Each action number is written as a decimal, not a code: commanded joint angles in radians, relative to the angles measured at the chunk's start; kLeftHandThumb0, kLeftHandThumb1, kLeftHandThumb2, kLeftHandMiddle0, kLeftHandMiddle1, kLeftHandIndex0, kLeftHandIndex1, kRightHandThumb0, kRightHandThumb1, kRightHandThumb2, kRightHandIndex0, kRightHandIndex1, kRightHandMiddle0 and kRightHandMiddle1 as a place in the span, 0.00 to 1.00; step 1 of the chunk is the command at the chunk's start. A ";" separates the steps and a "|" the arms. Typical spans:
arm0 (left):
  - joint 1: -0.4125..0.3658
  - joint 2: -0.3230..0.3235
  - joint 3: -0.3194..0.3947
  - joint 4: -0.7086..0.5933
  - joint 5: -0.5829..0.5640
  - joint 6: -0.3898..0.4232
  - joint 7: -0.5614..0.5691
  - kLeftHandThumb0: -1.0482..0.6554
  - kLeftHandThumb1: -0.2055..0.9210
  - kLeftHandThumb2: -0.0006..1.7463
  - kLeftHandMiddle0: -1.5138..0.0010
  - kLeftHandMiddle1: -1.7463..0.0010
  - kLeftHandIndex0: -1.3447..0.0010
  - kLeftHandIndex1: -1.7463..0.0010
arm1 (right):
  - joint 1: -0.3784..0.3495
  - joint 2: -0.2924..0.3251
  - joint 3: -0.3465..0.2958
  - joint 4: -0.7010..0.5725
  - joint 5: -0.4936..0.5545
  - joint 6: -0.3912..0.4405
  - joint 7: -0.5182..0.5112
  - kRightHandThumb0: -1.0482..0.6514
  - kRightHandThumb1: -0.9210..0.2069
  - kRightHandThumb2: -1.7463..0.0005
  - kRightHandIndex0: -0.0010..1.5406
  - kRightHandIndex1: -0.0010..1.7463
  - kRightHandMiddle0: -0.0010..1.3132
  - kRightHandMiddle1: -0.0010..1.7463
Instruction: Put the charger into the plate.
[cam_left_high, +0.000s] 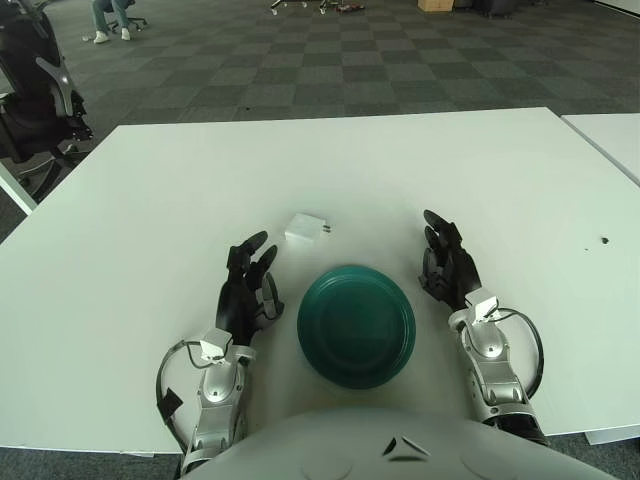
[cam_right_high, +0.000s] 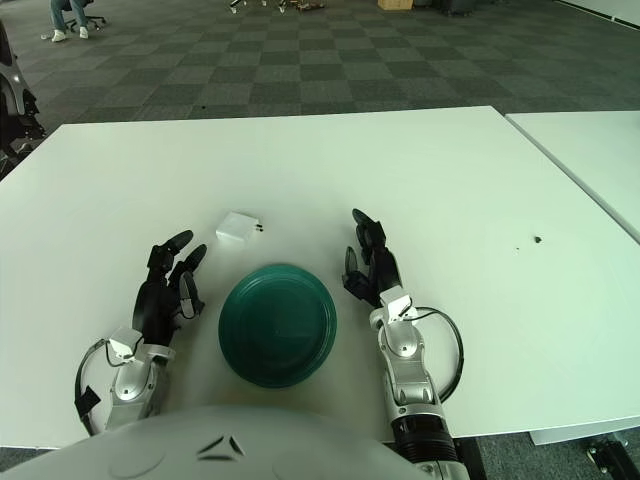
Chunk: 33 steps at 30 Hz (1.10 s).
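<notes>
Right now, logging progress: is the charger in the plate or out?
Out. The white charger lies on the table beyond the empty green plate.

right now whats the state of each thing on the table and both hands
charger: lying flat on the table, prongs toward the robot's right, beyond the plate, untouched
plate: upright, nothing in it, between the two hands
left hand: left of the plate, fingers relaxed and open, holding nothing
right hand: right of the plate, fingers open, holding nothing
table: white, carries the charger and plate
</notes>
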 joint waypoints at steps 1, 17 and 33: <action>0.027 0.005 0.014 0.076 -0.022 0.036 -0.012 0.09 1.00 0.58 0.77 0.76 1.00 0.41 | 0.071 -0.001 0.012 0.137 -0.019 0.098 0.000 0.14 0.00 0.50 0.11 0.00 0.00 0.28; -0.011 0.069 0.039 -0.213 0.086 0.121 0.054 0.13 1.00 0.54 0.80 0.78 1.00 0.43 | 0.059 0.024 0.031 0.159 -0.022 0.086 -0.020 0.13 0.00 0.49 0.12 0.01 0.00 0.31; -0.458 0.457 0.005 0.083 0.508 -0.142 0.110 0.09 1.00 0.40 0.87 0.82 1.00 0.53 | 0.019 0.034 0.036 0.231 0.004 0.044 0.018 0.11 0.00 0.49 0.09 0.00 0.00 0.27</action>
